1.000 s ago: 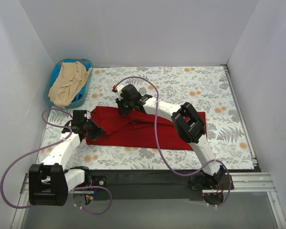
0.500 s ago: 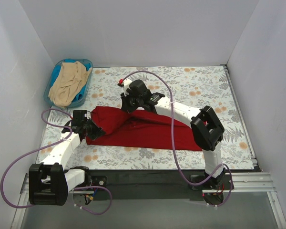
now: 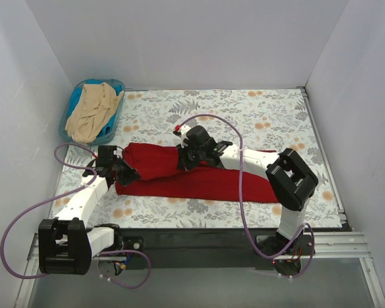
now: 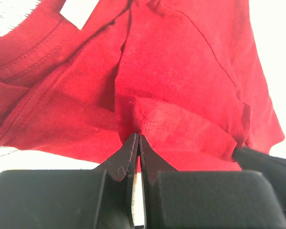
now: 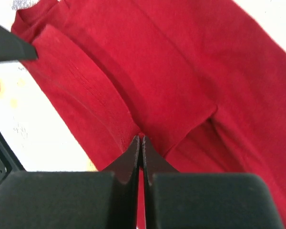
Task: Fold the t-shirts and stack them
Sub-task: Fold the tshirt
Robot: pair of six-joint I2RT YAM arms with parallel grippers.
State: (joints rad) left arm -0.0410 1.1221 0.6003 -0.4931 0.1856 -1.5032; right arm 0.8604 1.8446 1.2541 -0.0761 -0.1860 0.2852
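Note:
The dark red t-shirt (image 3: 199, 179) lies across the middle of the table as a long band, its left part lifted and folded over. My left gripper (image 3: 119, 172) is shut on the shirt's left end; in the left wrist view the closed tips (image 4: 136, 139) pinch red cloth (image 4: 181, 71). My right gripper (image 3: 187, 160) is shut on the near edge of the shirt's top layer near the middle; in the right wrist view its tips (image 5: 140, 139) pinch a fold of red cloth (image 5: 171, 71). The beige t-shirt (image 3: 90, 112) lies crumpled in the blue basket (image 3: 70, 102).
The basket stands at the table's back left corner against the white wall. The floral tablecloth (image 3: 256, 115) covers the table. White walls close in the left, back and right sides. Purple cables loop over both arms.
My right gripper has moved right and toward the near edge, carrying the near edge of the shirt's top layer with it, so the cloth folds over itself. My left gripper has stayed in place holding the left end.

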